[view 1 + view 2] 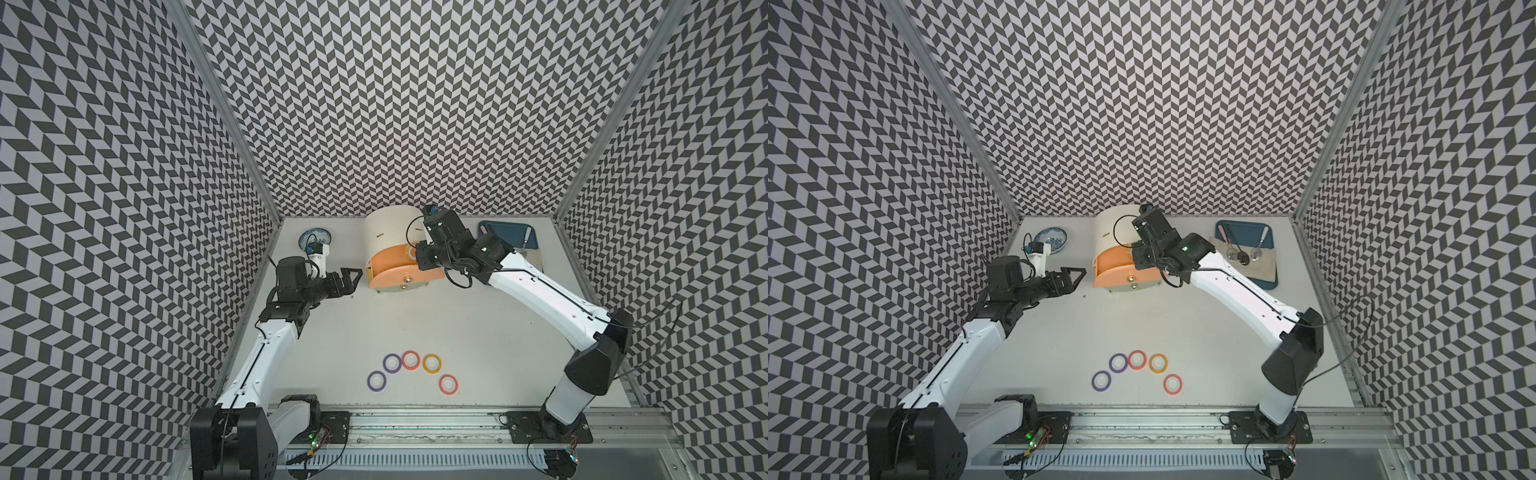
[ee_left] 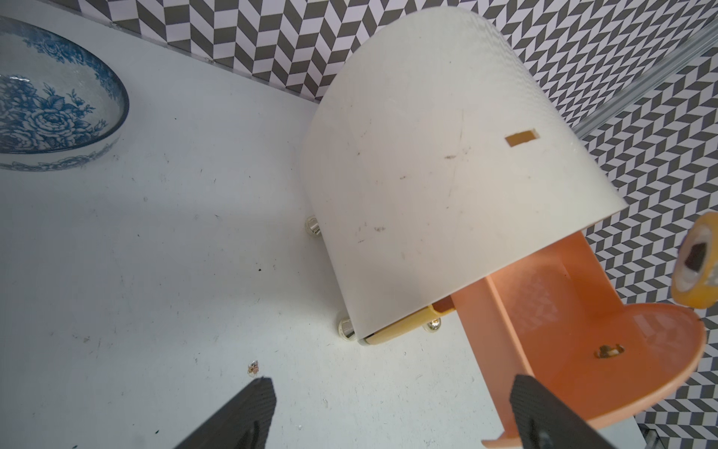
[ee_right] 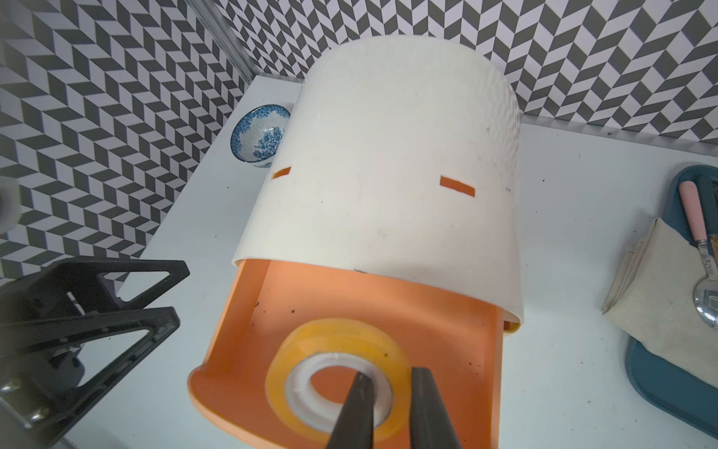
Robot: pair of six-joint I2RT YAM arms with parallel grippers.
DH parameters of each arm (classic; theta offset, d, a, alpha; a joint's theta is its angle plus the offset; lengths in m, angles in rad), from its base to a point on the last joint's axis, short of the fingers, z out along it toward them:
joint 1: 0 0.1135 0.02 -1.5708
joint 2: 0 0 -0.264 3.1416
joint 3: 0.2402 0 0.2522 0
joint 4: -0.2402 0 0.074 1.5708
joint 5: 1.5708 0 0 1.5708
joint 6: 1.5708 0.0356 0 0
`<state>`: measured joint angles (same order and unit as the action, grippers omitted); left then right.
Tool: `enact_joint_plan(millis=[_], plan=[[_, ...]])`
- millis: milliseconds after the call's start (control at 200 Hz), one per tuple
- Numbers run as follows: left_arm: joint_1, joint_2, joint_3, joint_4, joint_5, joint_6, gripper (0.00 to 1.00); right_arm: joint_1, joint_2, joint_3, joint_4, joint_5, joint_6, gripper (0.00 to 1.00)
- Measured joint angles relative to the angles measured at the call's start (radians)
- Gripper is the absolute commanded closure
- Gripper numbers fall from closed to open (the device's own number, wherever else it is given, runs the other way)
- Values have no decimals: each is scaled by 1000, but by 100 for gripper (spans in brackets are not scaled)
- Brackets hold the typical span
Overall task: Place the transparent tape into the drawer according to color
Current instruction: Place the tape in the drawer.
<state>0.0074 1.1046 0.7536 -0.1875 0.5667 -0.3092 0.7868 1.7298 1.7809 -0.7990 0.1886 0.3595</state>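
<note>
Pinching yellow tape ring [image 3: 338, 342], right fingers [image 3: 357, 408] hang over open peach drawer [image 3: 447, 311].

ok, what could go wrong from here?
1. Colour: the right hand holds the orange-yellow tape ring over the open peach-orange drawer. The grey-green drawer below it is shut, so the ring may land in the wrong one.
2. One finger sits inside the ring's core, so the ring could snag on release.
3. The ring looks tilted above the drawer floor. If dropped, it might roll or bounce out.

walls [image 1: 415, 104]: grey-white chevron pattern; table [image 1: 415, 324]: white, scuffed; corner posts [image 1: 222, 104]: aluminium
</note>
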Motion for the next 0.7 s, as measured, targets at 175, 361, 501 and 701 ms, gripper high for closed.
enact_joint_plan(millis=[175,361,501,701], plan=[[0,0,-1,0,0,0,0,0,12,0,0,-11,-5,64],[0,0,-5,2,2,-3,0,0,11,0,14,-14,-16,56],[2,0,-5,3,3,-3,0,0,7,0,18,-14,-20,52],[2,-1,-5,3,4,-7,0,0,-79,-32,-1,-37,-23,35]])
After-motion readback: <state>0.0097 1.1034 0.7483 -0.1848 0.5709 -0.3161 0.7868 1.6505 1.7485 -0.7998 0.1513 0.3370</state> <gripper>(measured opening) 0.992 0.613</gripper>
